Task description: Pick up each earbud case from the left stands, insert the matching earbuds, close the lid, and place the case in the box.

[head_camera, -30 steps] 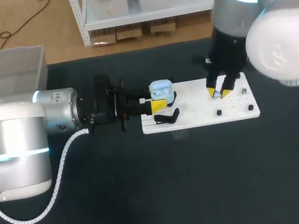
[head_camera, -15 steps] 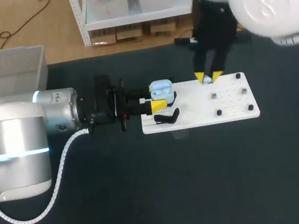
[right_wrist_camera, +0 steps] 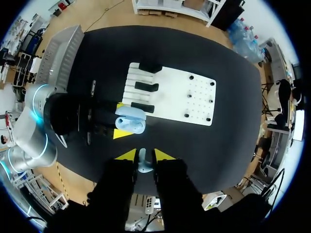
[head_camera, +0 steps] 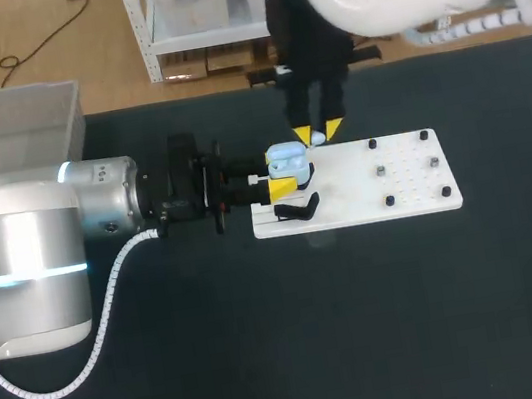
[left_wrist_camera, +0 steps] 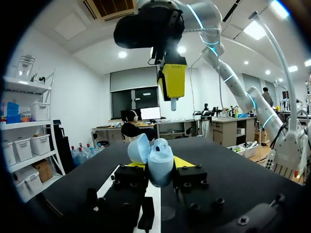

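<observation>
Right now the pale blue earbud case (head_camera: 287, 161), lid open, is held upright in the air over the left end of the white board (head_camera: 402, 193). It is clamped from both sides by the 2 fingers of the left gripper (left_wrist_camera: 159, 167). Above it hangs the right gripper (head_camera: 319, 133), its 2 yellow tips pinched on a small white earbud (right_wrist_camera: 142, 160), while the grey box (head_camera: 3, 135) sits well apart at the table's far left corner.

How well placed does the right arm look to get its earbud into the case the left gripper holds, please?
Probably yes: the right gripper, shut on the earbud, hangs close above the case in the left gripper; its lid is open and nothing lies between.
</observation>
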You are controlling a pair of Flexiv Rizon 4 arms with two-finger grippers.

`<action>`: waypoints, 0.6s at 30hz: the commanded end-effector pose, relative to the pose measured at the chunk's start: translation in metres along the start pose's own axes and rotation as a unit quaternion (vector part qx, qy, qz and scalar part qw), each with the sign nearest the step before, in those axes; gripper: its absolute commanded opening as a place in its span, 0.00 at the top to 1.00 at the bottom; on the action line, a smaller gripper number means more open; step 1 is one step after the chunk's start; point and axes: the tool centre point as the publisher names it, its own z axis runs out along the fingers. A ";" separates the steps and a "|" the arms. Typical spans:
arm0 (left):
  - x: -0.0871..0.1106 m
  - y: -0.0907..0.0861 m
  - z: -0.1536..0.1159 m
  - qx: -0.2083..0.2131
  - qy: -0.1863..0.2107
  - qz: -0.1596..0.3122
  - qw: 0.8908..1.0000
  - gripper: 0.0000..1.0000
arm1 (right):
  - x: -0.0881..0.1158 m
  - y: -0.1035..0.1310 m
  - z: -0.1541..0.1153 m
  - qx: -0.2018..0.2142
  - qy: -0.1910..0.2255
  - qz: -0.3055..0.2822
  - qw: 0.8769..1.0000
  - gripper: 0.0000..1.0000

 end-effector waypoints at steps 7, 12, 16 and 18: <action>0.001 -0.001 0.000 -0.002 -0.001 0.001 1.000 1.00 | -0.002 0.000 -0.001 0.001 0.003 0.000 1.000 1.00; 0.001 -0.001 0.000 -0.002 -0.001 0.001 1.000 1.00 | -0.004 0.004 0.000 0.002 0.014 -0.019 1.000 1.00; 0.001 -0.001 0.000 -0.002 -0.001 0.001 1.000 1.00 | -0.008 0.010 0.002 0.005 0.029 -0.051 0.998 1.00; 0.001 -0.001 0.000 -0.002 -0.001 0.001 1.000 1.00 | -0.010 0.013 0.005 0.007 0.037 -0.062 0.997 1.00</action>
